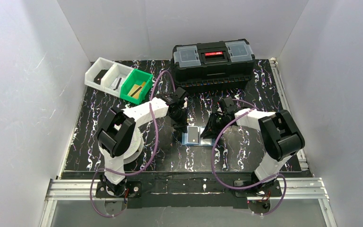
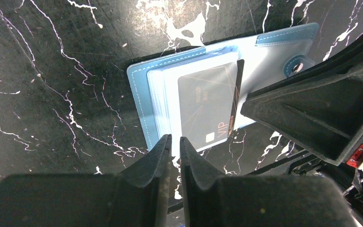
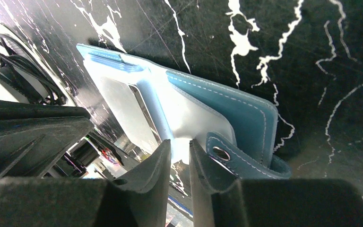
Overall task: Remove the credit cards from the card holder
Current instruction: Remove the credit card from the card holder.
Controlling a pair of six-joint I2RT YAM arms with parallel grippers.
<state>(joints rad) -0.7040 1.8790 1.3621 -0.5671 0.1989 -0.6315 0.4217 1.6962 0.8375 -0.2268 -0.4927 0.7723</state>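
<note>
the bench (image 2: 52, 71) is a black marble-look sheet with white and purple veins, smooth, faintly glossy, crossed by fine scratches; the card holder (image 2: 139, 94) has a matt blue leather-like skin with pale stitching along its edges; its inner sleeves (image 2: 170, 85) are clear glossy plastic catching glare; the credit card (image 2: 208, 104) under 1 sleeve is dark grey smooth plastic with a soft sheen; the snap (image 3: 220, 153) is a shiny metal ring; the left claw (image 2: 175, 142) and right claw (image 3: 179, 144) are matt black plastic; the toolbox (image 1: 212, 71) is black plastic with 2 clear lids; the green bin (image 1: 137, 85) is glossy plastic; the rail (image 1: 75, 187) is bare silvery metal
</note>
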